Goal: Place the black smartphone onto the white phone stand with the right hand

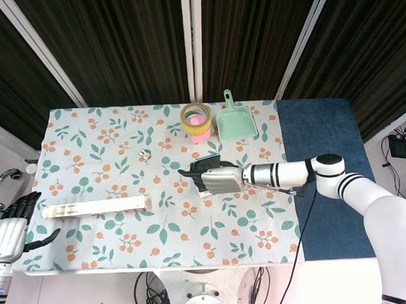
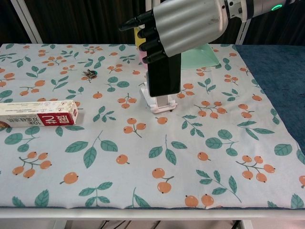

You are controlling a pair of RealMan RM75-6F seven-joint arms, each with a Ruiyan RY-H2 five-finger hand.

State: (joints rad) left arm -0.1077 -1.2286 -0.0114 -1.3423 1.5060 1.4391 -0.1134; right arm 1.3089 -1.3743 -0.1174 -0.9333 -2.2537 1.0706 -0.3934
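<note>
My right hand (image 2: 183, 26) grips the black smartphone (image 2: 164, 77) upright by its top end. The phone's lower edge hangs right in front of the white phone stand (image 2: 159, 103), covering most of the stand's back plate; whether it touches the stand I cannot tell. From the head view the same right hand (image 1: 214, 179) covers the stand and most of the phone, with only a dark edge of the smartphone (image 1: 212, 158) showing. My left hand (image 1: 12, 225) rests off the table's left front corner, its fingers apart and holding nothing.
A long white and red box (image 2: 37, 114) lies at the left. A yellow tape roll (image 1: 196, 116) on a pink block and a green dustpan (image 1: 236, 121) stand behind the stand. A small metal trinket (image 2: 89, 73) lies at left centre. Blue cloth (image 1: 330, 174) covers the right.
</note>
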